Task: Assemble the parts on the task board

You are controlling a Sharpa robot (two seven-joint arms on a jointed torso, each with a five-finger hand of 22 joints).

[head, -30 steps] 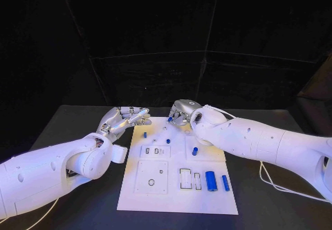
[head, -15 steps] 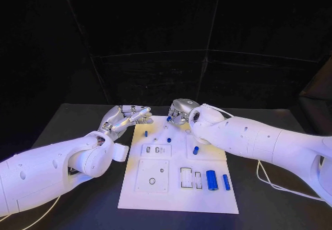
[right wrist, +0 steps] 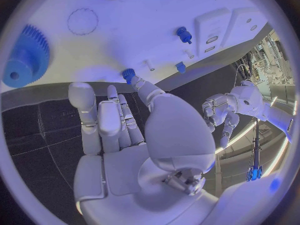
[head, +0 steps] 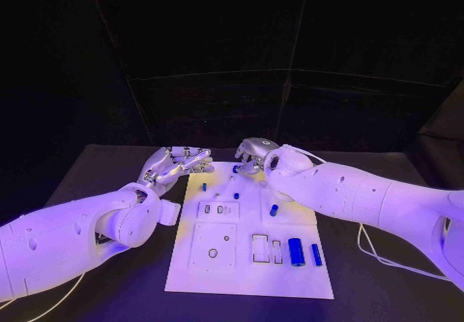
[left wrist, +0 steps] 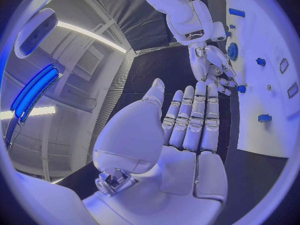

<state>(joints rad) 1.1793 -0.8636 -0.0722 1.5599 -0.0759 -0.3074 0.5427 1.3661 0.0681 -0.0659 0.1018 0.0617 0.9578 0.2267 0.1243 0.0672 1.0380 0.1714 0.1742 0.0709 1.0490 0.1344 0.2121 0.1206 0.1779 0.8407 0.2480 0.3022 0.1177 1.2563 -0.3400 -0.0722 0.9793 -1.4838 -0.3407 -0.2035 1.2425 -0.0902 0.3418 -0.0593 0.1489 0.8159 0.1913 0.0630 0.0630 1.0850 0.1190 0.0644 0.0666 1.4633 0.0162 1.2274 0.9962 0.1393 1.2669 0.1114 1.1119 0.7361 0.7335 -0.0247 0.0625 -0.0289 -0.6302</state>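
While poised at the task board's (head: 249, 268) far edge — right hand (head: 249, 158) opening beside small blue part (head: 237, 167) near that edge | left hand (head: 177, 166) spread, holding nothing, beside board's left rim | blue gear (right wrist: 26, 55) lying near — on black tabletop (head: 367, 282).

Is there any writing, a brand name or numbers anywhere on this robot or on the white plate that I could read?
None can be read. The task board bears only outlines and slots, no letters or numbers. The left hand and right hand show no readable brand or label. Any finer marks are too small to tell.
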